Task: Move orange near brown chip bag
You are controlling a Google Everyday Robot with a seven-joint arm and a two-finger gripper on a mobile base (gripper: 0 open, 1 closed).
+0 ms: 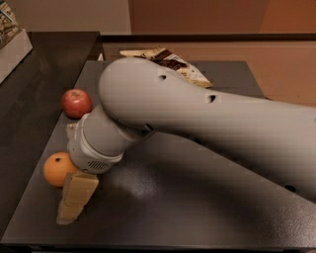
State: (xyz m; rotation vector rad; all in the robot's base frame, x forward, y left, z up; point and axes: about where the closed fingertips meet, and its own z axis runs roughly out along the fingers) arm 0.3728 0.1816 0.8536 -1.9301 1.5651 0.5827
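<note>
Ledge (34,74) of near-black finish fills the far left, with the corner of a white box (12,47) resting on it at the top edge. Next to it we see the surface (207,207), a flat dark-grey slab with a fine matte grain that catches a soft sheen near its middle. Behind both runs a plain wall (207,15), pale on the left and warm tan to the right.

On the left part of the surface lies a red apple (76,103), round and glossy. Nearer to us is the orange (57,169), round, bright and faintly dimpled, with a dark stem dot on top. The two fruits are near each other but apart. The gripper (75,196) hangs just right of the orange, a blocky cream-coloured part angled down to the surface. It is spread wide open; we cannot tell whether it touches the fruit. Above it sits a grey wrist collar (96,148) with a vented band. From there the arm (212,118), a thick smooth grey tube with a few small holes, sweeps across to the right edge.

That arm stands in the way of the brown chip bag (168,55), which lies at the far edge of the surface, well apart from the orange. Only its crinkled, glossy top shows, dark brown in the middle and cream-white at the ends.
</note>
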